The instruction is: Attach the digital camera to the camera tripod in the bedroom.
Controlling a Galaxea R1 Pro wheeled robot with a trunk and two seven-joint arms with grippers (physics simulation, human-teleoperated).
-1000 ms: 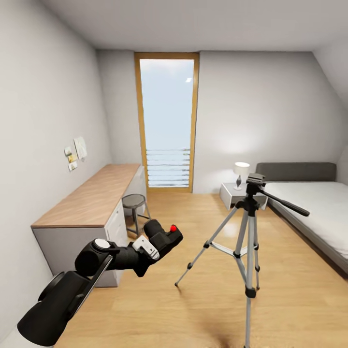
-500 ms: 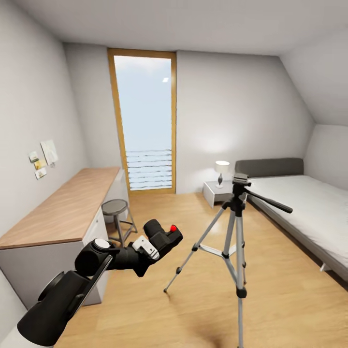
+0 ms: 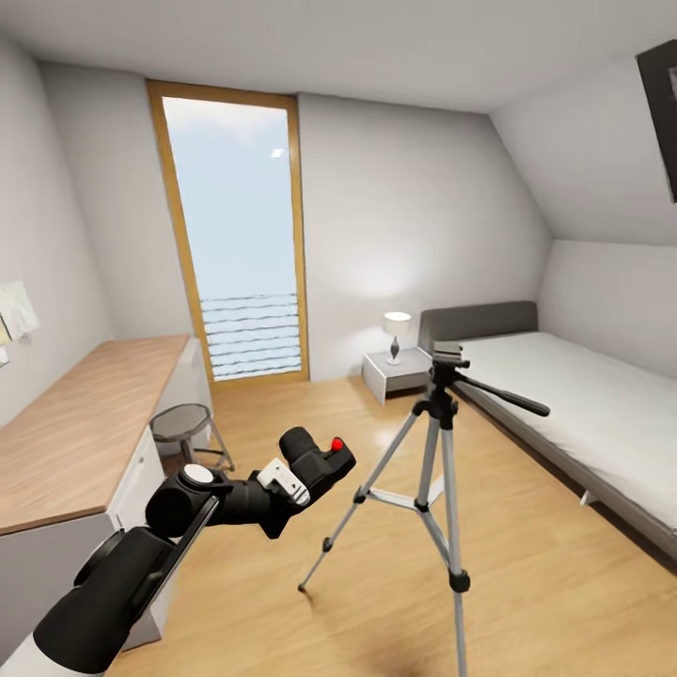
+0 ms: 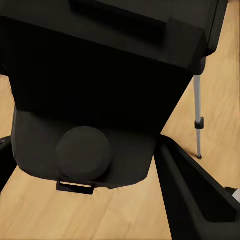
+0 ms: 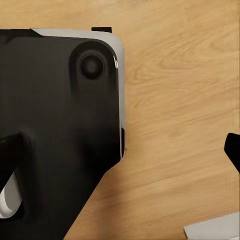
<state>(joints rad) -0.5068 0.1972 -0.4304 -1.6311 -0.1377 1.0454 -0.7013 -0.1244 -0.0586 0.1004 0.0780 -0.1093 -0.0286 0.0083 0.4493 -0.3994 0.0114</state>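
Observation:
In the head view my left gripper (image 3: 308, 473) is shut on the digital camera (image 3: 320, 459), a small black box with a red button (image 3: 337, 444) on top, held above the wood floor. The camera tripod (image 3: 438, 442) stands to its right and farther off, silver legs spread, its black head (image 3: 448, 357) bare and its long handle (image 3: 503, 397) pointing toward the bed. Up close in the left wrist view, the camera's black body (image 4: 100, 90) sits between my fingers (image 4: 195, 195), with one tripod leg (image 4: 198, 115) beyond it. The right wrist view has one fingertip (image 5: 233, 149) at the picture's edge over the floor.
A wood-topped desk (image 3: 66, 442) runs along the left wall with a round stool (image 3: 183, 423) beside it. A grey bed (image 3: 583, 404) fills the right side, a nightstand with a lit lamp (image 3: 396, 331) at its head. The tall window (image 3: 240, 235) is in the far wall. My dark base (image 5: 55, 125) is below the right wrist.
The whole head view has swung to the right and moved forward: desk, window and tripod have slid left in the picture. The left arm holds the camera just as before.

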